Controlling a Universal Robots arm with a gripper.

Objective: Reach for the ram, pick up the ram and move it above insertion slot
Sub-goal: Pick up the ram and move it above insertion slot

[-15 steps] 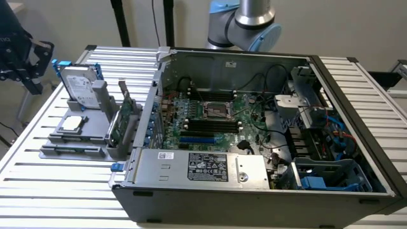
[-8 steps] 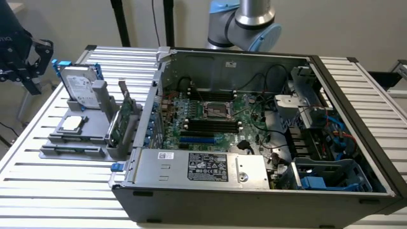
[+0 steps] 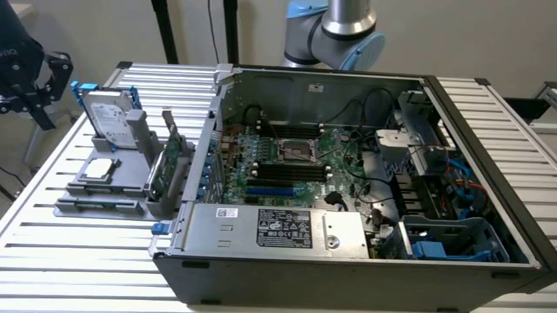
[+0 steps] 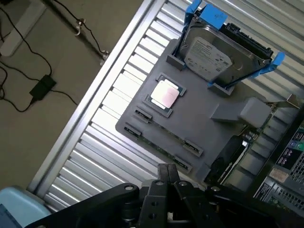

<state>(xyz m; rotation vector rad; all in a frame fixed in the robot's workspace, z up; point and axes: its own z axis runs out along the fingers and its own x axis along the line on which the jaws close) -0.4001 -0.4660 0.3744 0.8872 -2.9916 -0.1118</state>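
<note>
While nothing has been picked up yet, the gripper (image 3: 41,111) hangs to the exterior view's left of the grey holder (image 3: 130,210). Its fingers are pressed together with nothing between them. In the wrist view, the fingertips (image 4: 167,172) sit above the holder's long edge, clear of it, so the reach looks barely begun.

The holder lies on a slatted metal table (image 3: 87,261) and gives each spare part its own seat, probably so each can be gripped cleanly.

- **The ram:** The ram (image 3: 94,203) is a thin green stick. It stands on its long edge along the holder's front edge, between small end clips that keep it from sliding. In the wrist view, that edge of the holder is the one nearest the fingers.
- **The processor chip:** A silver processor chip (image 3: 98,168) lies flat in a square recess at the holder's middle.
- **The hard drive:** A hard drive (image 3: 109,114) stands upright in blue brackets at the holder's back.
- **The expansion card:** A larger green expansion card (image 3: 169,163) stands on edge at the holder's exterior-view-right side.

Just beside the holder on that same side is an open computer case (image 3: 348,261), lying with its motherboard facing up. The insertion slot (image 3: 291,173) is one of the long black sockets on the board, well apart from the holder. The sockets look empty. Behind the case rises a grey and blue arm joint (image 3: 335,32).
</note>
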